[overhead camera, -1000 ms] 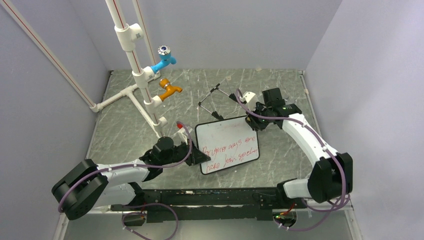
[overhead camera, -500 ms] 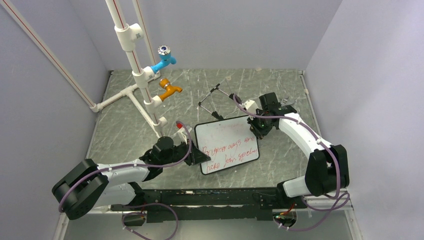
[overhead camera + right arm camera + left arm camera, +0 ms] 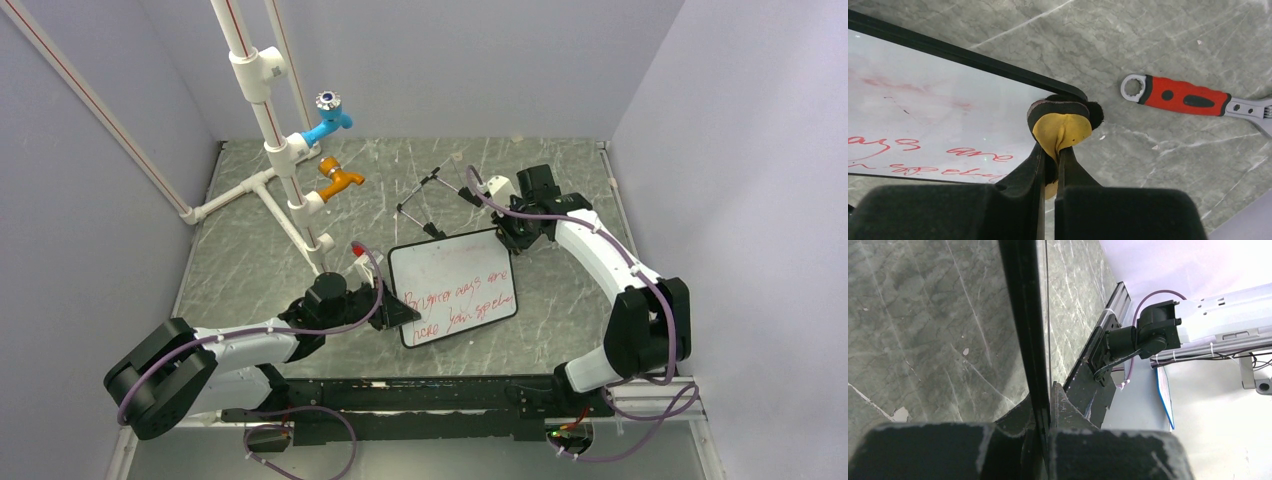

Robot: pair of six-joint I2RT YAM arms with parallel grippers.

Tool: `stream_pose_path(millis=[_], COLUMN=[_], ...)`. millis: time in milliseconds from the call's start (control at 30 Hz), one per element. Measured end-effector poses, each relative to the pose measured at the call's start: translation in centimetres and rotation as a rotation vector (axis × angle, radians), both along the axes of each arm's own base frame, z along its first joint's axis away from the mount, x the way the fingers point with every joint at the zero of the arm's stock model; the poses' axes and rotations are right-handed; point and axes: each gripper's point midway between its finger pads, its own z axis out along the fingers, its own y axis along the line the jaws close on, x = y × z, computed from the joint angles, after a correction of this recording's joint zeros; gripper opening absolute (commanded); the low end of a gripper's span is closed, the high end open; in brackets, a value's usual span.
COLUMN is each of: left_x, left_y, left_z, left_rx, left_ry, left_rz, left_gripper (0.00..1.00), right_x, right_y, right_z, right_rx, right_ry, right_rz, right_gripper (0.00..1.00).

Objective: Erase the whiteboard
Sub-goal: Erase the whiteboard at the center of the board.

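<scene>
- Left pincer (image 3: 398, 313) clamped on left edge of whiteboard (image 3: 455, 290), mid-counter (image 3: 240, 260).
- Right pincer (image 3: 1049, 152) pinching yellow-black eraser (image 3: 1060, 125) at board's far right corner.
- Red writing across lower half.

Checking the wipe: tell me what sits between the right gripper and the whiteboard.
Only the eraser, pinched by the right gripper and sitting at a corner of the whiteboard; the right wrist view shows it.

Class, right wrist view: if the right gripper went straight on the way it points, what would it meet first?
The eraser pinched in the right gripper sits at the corner of the whiteboard, so probably its frame first, then table. The wrench lies off to the side.
</scene>
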Motion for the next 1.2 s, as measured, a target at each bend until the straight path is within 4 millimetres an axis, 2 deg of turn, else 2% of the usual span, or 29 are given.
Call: stream_pose_path(millis=[267, 367, 500, 567, 633, 767, 900, 1100, 1200], left_x=[0.1, 0.1, 0.1, 0.1, 0.1, -0.3, -0.3, -0.2, -0.1], left_y=[0.1, 0.1, 0.1, 0.1, 0.1, -0.1, -0.3, -0.7, -0.9], left_z=[0.0, 0.0, 0.0, 0.0, 0.0, -0.1, -0.2, -0.3, -0.3], left_rx=[-0.001, -0.002, -0.003, -0.001, 0.001, 0.002, 0.000, -0.005, -0.006], left_ry=[0.010, 0.014, 0.016, 0.004, -0.008, -0.003, 0.001, 0.012, 0.033], left_rz=[0.010, 0.012, 0.013, 0.009, 0.002, -0.020, -0.029, -0.040, -0.035], left_gripper=[0.00, 0.00, 0.00, 0.00, 0.00, 0.00, 0.00, 0.00, 0.00], right_x=[0.1, -1.9, -6.3, -8.4, -9.4, -9.3, -9.1, -10.3, -11.2], right_y=[0.0, -0.6, -1.4, -1.5, -1.2, 0.8, 4.4, 9.6, 11.1], right_z=[-0.8, -2.5, -5.0, -5.5, -5.4, -3.0, -0.8, -0.2, -0.4], right_rx=[-0.001, -0.012, -0.022, -0.013, 0.004, 0.051, 0.090, 0.056, 0.015], right_ry=[0.015, 0.067, 0.171, 0.201, 0.197, 0.069, -0.071, -0.147, -0.176], right_rz=[0.003, 0.018, 0.059, 0.091, 0.128, 0.240, 0.401, 0.636, 0.715], right_gripper=[0.00, 0.00, 0.00, 0.00, 0.00, 0.00, 0.00, 0.00, 0.00])
